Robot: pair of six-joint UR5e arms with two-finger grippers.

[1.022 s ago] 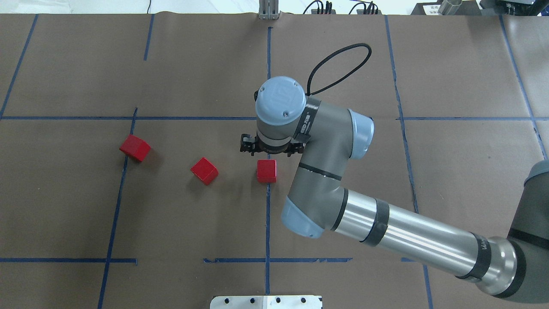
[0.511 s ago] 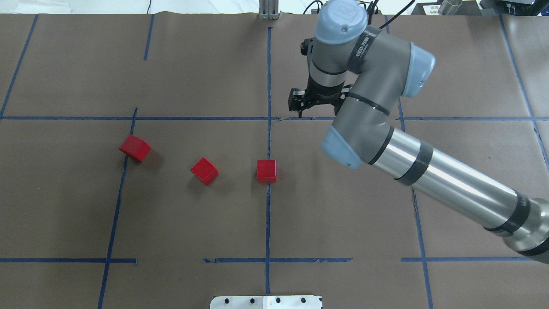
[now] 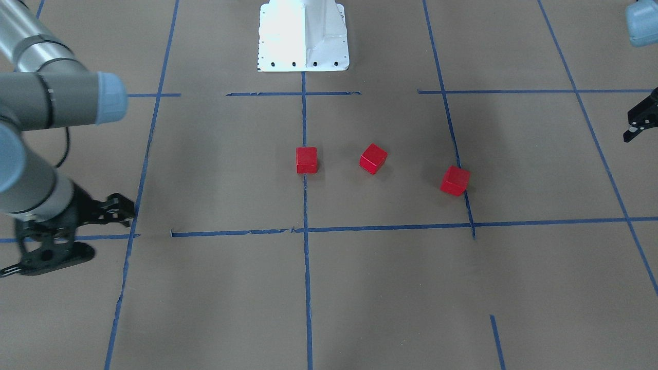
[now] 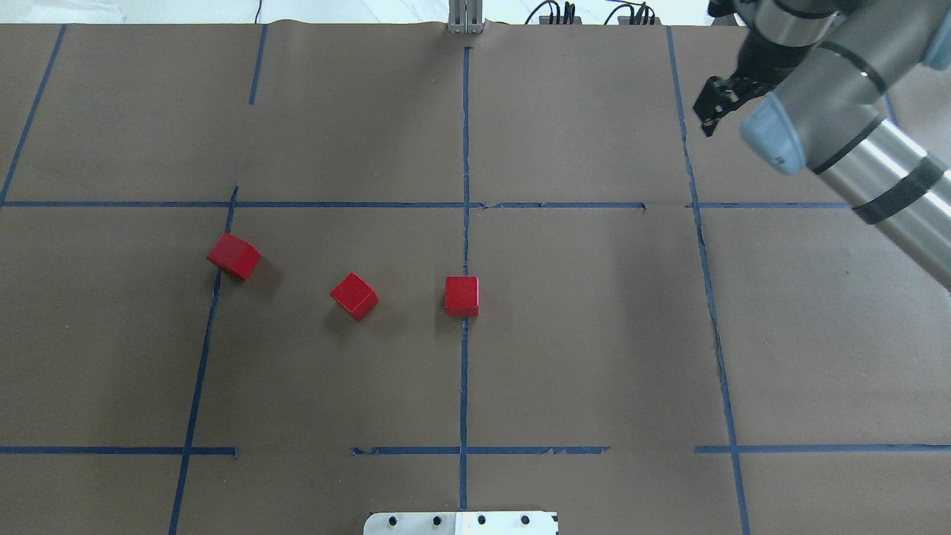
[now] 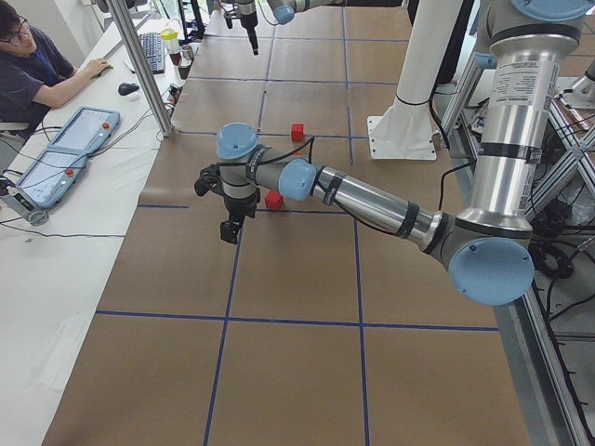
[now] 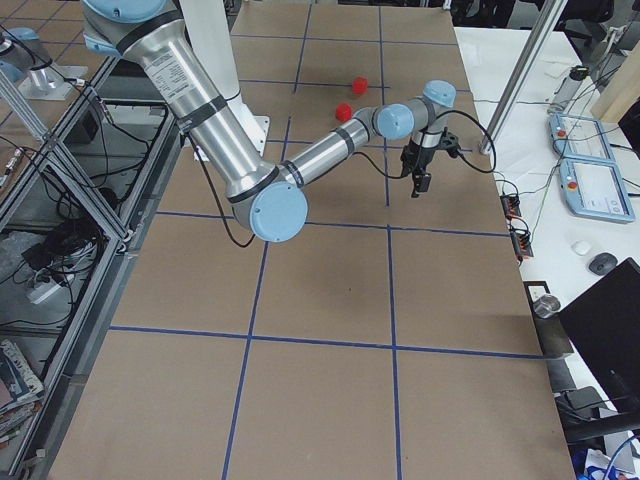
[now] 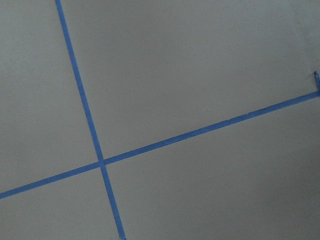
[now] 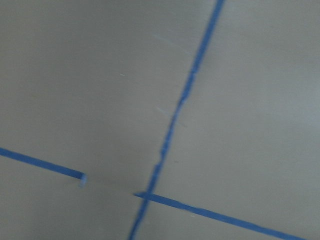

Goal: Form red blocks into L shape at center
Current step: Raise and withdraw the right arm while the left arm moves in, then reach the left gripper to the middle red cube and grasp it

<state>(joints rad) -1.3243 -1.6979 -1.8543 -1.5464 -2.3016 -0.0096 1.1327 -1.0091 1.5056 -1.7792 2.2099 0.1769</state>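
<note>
Brown paper tabletop, blue tape grid; three red blocks apart.

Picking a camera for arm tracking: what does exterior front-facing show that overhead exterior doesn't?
Only front-facing: the left claw, at that view's right edge. Only overhead: the cables along its top edge. Both: the three red blocks, apart in a loose row, the right claw, and the blue tape grid.
</note>
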